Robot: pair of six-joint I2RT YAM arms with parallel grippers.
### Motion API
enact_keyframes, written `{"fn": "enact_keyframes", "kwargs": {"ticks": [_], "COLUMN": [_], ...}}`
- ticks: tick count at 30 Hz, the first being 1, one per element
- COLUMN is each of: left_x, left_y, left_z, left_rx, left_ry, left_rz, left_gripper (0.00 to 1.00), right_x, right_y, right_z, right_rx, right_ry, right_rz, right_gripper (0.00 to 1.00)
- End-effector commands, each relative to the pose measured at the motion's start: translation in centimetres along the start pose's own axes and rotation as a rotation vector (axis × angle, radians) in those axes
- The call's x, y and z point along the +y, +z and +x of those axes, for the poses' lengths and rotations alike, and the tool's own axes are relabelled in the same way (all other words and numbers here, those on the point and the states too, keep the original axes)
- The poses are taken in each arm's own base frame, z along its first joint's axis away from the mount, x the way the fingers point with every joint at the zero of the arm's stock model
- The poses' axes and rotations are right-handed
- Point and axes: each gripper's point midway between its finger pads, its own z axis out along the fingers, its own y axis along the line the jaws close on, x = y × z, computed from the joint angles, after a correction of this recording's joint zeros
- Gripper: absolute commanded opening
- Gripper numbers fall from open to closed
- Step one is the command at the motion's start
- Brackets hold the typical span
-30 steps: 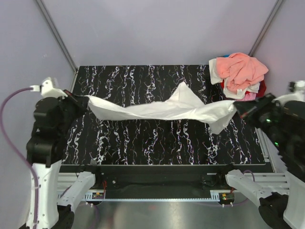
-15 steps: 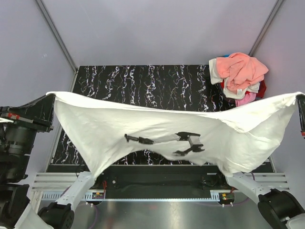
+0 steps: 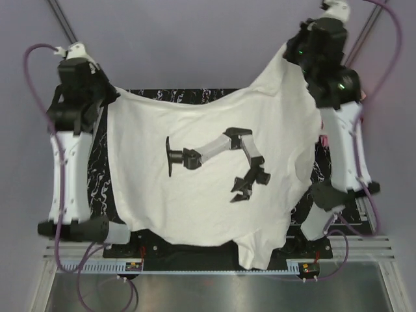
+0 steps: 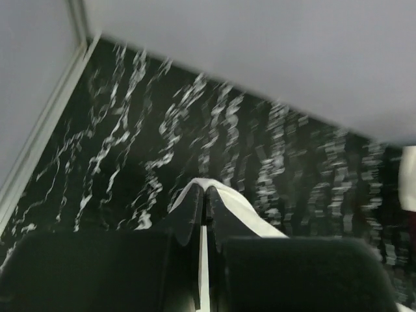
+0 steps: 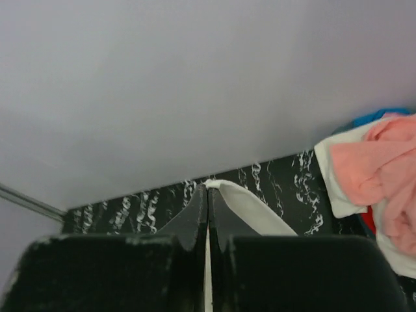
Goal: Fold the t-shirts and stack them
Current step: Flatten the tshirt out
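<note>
1 black table [image 4: 123,136], white-veined, inside pale grey walls [image 3: 195,45]. 1 white t-shirt [image 3: 195,208], black print [image 3: 221,159] facing up, hanging spread above the table. 2 grippers, left gripper [image 4: 205,192] and right gripper [image 5: 208,190], each clamped on 1 upper corner. 1 heap at table's right end: salmon-peach shirt [image 5: 383,162], cream shirt [image 5: 331,179].

Black table [image 4: 97,162] w/ white veining; plain grey walls [image 3: 195,45]; metal rail [image 3: 195,267] at front.

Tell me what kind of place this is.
Probably a robotics lab work cell, not a home: the left arm and right arm hold a white t-shirt over a black marbled table, boxed in by plain grey walls.
</note>
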Motion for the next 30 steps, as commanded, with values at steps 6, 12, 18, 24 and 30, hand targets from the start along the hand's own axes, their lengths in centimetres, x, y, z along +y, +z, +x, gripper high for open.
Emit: {"fn": "enact_keyframes", "kwargs": {"ticks": [6, 12, 18, 24, 30], "left_x": [12.6, 11.9, 10.5, 8.8, 9.3], "left_y": [21.1, 18.6, 14.4, 10.3, 9.2], "left_z": [18.0, 15.7, 17.3, 23.6, 29.1], "left_rx": [0.669, 0.503, 0.525, 0.558, 0.613], "left_ry": [-0.074, -0.040, -0.029, -0.061, -0.134], "left_rz": [-0.349, -0.313, -0.249, -0.166, -0.136], "left_gripper": [0.47, 0.92, 0.92, 0.92, 0.91], "right_x": [-8.0, -9.1, -8.3, -8.3, -5.3], "right_y": [20.3, 18.8, 15.9, 10.1, 5.1], "right_z": [26.8, 30.0, 30.1, 35.1, 40.5], "right_rx": [0.530, 0.595, 0.679, 0.772, 0.906], "right_ry": [0.017, 0.020, 0.036, 0.172, 0.200], "right_rz": [0.198, 0.192, 0.144, 0.069, -0.081], "right_gripper": [1.00, 1.00, 1.00, 1.00, 0.99]}}
